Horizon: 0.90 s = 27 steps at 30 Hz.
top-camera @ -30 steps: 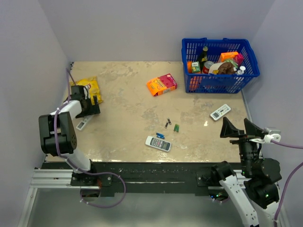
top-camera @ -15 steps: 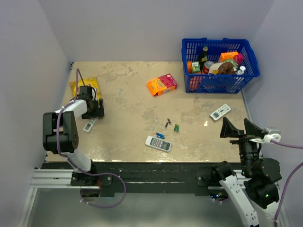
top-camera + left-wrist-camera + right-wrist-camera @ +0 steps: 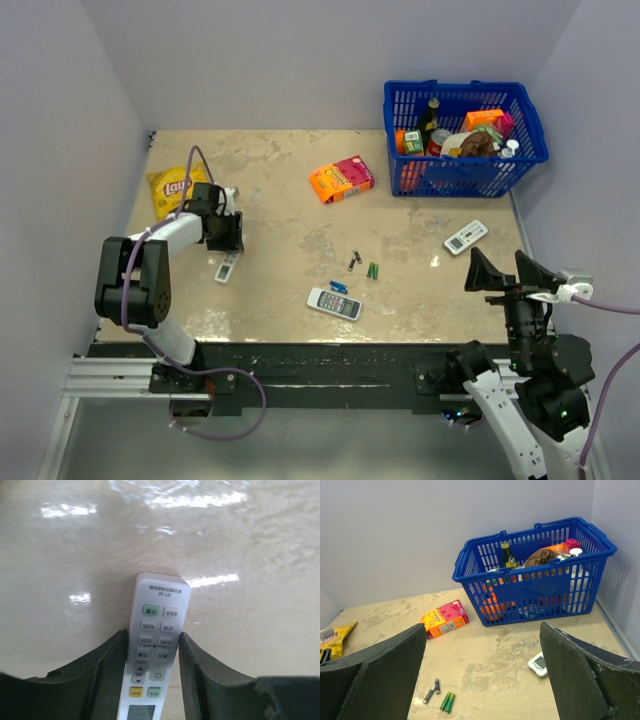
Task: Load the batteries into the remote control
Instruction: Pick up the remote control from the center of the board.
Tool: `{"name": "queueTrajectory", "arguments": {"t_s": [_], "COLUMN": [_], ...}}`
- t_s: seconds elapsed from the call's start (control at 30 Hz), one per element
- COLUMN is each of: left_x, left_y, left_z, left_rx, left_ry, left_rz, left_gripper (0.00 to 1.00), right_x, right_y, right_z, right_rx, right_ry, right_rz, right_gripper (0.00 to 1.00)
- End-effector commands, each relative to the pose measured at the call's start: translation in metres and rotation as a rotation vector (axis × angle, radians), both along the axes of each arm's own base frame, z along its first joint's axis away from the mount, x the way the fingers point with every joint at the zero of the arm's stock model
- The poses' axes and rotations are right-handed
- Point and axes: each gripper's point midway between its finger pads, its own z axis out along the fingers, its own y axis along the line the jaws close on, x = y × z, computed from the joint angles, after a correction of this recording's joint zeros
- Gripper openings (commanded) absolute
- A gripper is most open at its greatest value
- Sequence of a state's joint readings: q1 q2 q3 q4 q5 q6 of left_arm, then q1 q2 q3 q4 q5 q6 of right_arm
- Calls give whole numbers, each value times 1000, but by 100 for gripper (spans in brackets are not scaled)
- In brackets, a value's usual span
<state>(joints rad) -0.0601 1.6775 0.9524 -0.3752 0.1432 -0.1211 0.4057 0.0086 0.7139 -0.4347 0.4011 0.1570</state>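
Left wrist: the remote control (image 3: 156, 650) lies between the fingers (image 3: 107, 672), touching both.

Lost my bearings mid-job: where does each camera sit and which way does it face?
Top external: above and behind the bases, looking down on the table; shows both arms, left hand and right hand.
Left wrist: on the left arm, looking down at the slim white remote between its two dark fingers.
Right wrist: on the right arm, facing the far wall and blue basket; its wide-open fingers frame the view.
Shared: top and right wrist both show basket, batteries and orange box; top and left wrist share the remote.
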Motion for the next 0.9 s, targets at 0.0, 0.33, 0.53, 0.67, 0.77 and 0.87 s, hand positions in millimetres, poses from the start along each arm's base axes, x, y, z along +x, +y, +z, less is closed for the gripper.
{"name": "queueTrajectory", "arguments": {"t_s": [0.0, 0.33, 0.53, 0.67, 0.77, 0.87], "left_x": [-35, -29, -40, -56, -69, -82], "left_y": [-26, -68, -116, -142, -156, -168], "left_z": [-16, 17, 72, 103, 127, 151], "left_rx": [-42, -182, -463, -658, -776, -857], "left_ry": [120, 14, -131, -178, -215, -253], "left_rz": [-54, -182, -378, -514, -609, -691], "left_gripper": [45, 21, 13, 6, 2, 2], "right_x": [-10, -9, -5, -1, 6, 11], "right_y": [-5, 8, 44, 85, 104, 124], "right_z": [14, 15, 23, 27, 24, 17], "right_rx": [27, 26, -1, -72, -94, -89], "right_ry": [-56, -68, -1, 74, 131, 179], "right_rz": [-3, 62, 242, 446, 530, 620], "right_gripper": [98, 98, 98, 98, 98, 98]}}
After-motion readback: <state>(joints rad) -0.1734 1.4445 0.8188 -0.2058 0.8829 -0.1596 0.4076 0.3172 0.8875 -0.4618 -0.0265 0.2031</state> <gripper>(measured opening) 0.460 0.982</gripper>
